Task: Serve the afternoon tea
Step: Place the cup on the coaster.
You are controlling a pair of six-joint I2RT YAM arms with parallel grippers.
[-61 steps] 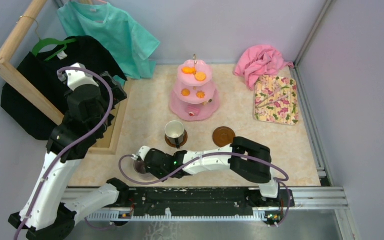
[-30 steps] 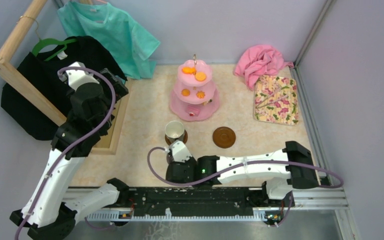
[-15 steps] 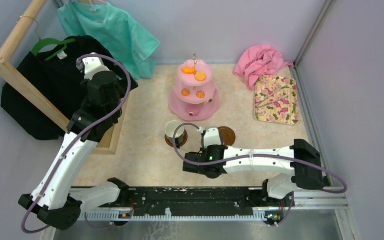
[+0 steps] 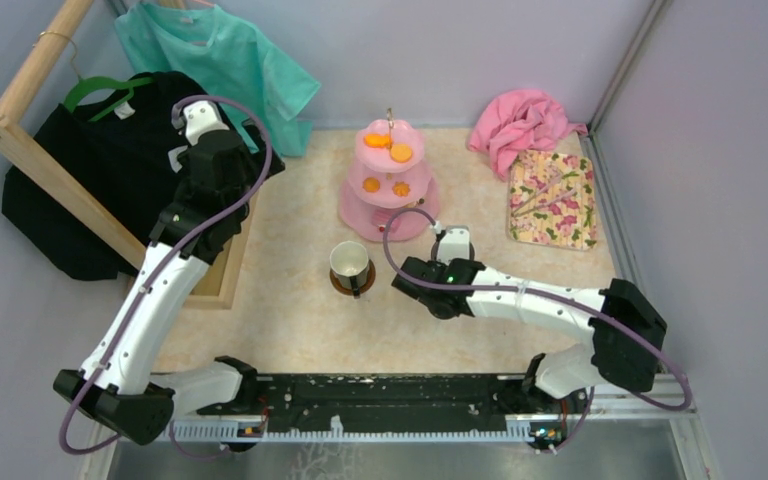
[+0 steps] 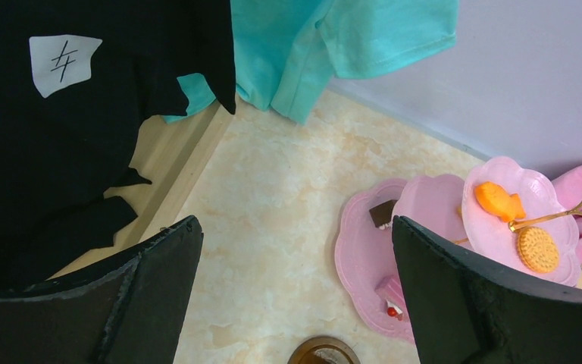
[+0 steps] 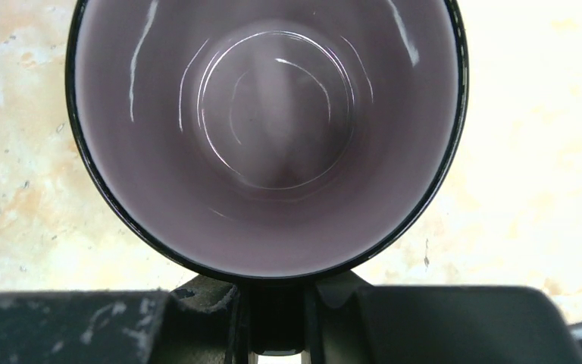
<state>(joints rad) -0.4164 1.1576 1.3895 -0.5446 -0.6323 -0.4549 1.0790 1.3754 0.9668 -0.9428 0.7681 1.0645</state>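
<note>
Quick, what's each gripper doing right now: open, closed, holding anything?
Left gripper: open, holding nothing.
Right gripper: closed on the grey-purple mug.

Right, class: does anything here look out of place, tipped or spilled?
Nothing spilled or tipped. The white mug sits upright on its saucer; the cake stand stands straight. Only the pink cloth looks untidy, crumpled in the far corner.
</note>
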